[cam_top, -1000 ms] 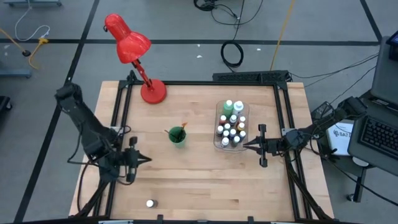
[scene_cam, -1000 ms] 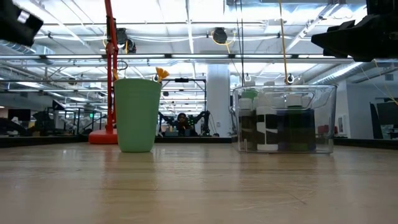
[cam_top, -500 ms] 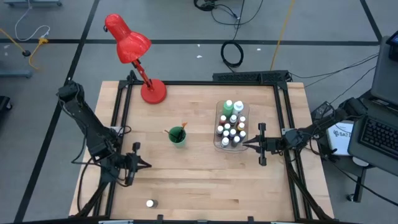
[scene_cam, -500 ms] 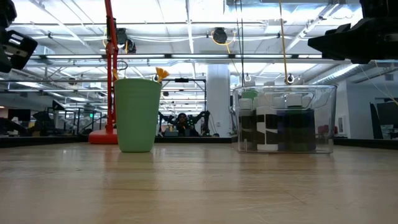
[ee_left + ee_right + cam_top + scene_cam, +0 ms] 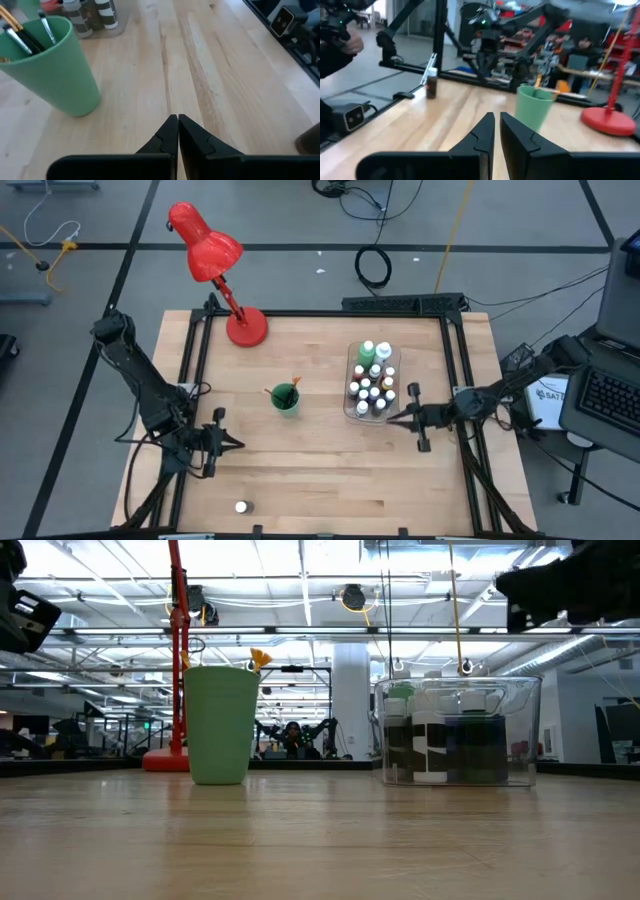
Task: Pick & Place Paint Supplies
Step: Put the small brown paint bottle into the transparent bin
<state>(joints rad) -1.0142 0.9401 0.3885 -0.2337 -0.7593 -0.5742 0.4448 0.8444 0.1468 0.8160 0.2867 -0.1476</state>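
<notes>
Nearly done: bottles (image 5: pixel 372 380) in tray (image 5: pixel 349 412), brushes (image 5: pixel 288 391) in cup (image 5: pixel 285 401). Left: one bottle (image 5: pixel 241 507) at near counter (image 5: pixel 320 460) edge. Left gripper (image 5: pixel 233 443), right gripper (image 5: pixel 392 418): fingers together, empty.

My left tool (image 5: pixel 178 131) hung closed over the bare counter (image 5: pixel 225 75). I saw paintbrushes (image 5: pixel 25 37) standing in the green cup (image 5: pixel 55 80). Bottles (image 5: pixel 95 15) sat beyond it.
</notes>
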